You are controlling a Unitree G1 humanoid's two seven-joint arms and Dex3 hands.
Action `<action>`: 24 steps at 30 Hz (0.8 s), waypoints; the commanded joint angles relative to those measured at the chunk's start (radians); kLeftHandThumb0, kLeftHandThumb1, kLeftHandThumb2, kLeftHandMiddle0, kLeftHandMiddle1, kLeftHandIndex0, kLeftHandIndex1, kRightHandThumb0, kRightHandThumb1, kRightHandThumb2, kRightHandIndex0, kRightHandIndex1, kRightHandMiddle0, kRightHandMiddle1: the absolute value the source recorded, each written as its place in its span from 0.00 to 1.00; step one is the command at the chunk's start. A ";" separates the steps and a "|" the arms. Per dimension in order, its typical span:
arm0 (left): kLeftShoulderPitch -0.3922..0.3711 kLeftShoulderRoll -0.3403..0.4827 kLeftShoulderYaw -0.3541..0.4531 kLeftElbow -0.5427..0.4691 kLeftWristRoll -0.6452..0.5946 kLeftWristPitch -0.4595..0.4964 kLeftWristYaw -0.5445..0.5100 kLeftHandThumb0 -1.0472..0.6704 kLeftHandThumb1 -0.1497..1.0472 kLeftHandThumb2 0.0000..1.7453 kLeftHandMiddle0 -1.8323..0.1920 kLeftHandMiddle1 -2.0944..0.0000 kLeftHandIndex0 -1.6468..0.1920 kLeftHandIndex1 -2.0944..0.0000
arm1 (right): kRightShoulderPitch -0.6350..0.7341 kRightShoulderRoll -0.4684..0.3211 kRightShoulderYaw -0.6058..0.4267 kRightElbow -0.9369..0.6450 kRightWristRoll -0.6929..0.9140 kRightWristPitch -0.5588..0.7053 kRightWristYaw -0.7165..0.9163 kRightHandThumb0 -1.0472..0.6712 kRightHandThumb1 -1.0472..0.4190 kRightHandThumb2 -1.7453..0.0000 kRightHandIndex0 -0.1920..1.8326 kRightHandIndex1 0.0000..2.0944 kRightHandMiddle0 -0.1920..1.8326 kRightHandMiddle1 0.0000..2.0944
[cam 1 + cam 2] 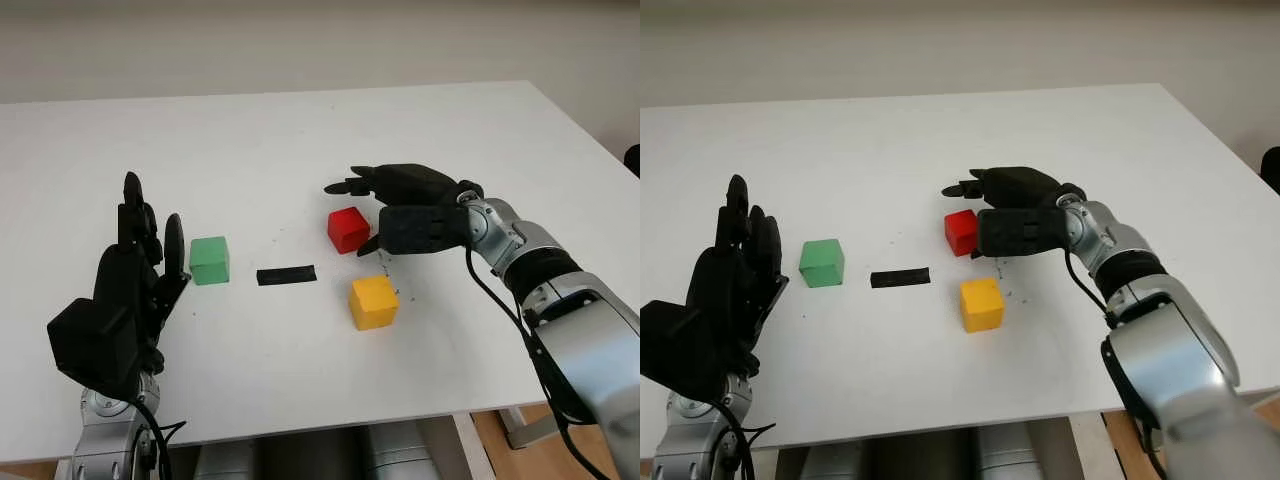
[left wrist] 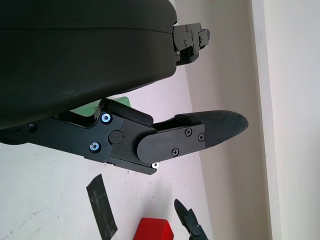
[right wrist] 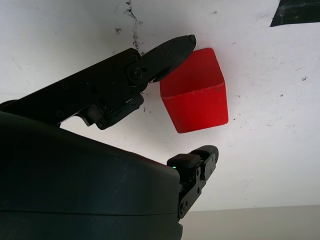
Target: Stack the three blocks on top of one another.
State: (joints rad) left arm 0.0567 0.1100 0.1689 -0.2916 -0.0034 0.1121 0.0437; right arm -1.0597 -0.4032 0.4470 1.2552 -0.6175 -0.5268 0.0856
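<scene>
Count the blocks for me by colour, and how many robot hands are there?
Red block: 1
Green block: 1
Yellow block: 1
Blocks in all: 3
Hands: 2, the left hand open by the green block, the right hand open around the red block.
Total: 5

Three blocks (image 1: pixel 348 229), one tape strip (image 1: pixel 286 275)

red block (image 1: pixel 348 229), yellow block (image 1: pixel 373 302), green block (image 1: pixel 209 260) (all unstacked)

The smooth matt red block (image 3: pixel 196 92) is sitting on a smooth white table (image 1: pixel 300 140), lightly scuffed, beside matt black tape (image 1: pixel 286 275).
</scene>
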 commanded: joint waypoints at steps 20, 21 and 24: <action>-0.002 0.002 -0.008 -0.020 0.023 -0.001 0.003 0.21 1.00 0.36 0.97 0.97 0.97 0.97 | 0.007 0.005 0.055 0.034 -0.064 -0.004 -0.106 0.35 0.11 0.97 0.23 0.03 0.35 0.45; -0.003 0.002 -0.007 -0.019 0.022 -0.002 0.002 0.21 1.00 0.36 0.97 0.98 0.97 0.97 | 0.006 0.003 0.058 0.035 -0.067 -0.004 -0.110 0.35 0.10 0.97 0.23 0.03 0.34 0.48; -0.007 0.002 -0.010 -0.014 0.027 -0.006 0.005 0.21 1.00 0.36 0.97 0.97 0.97 0.97 | 0.002 -0.001 0.059 0.037 -0.071 0.000 -0.113 0.36 0.08 0.97 0.23 0.03 0.34 0.54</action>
State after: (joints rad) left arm 0.0574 0.1103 0.1615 -0.2937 0.0158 0.1125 0.0469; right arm -1.0445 -0.3870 0.5008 1.2822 -0.6838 -0.5244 -0.0268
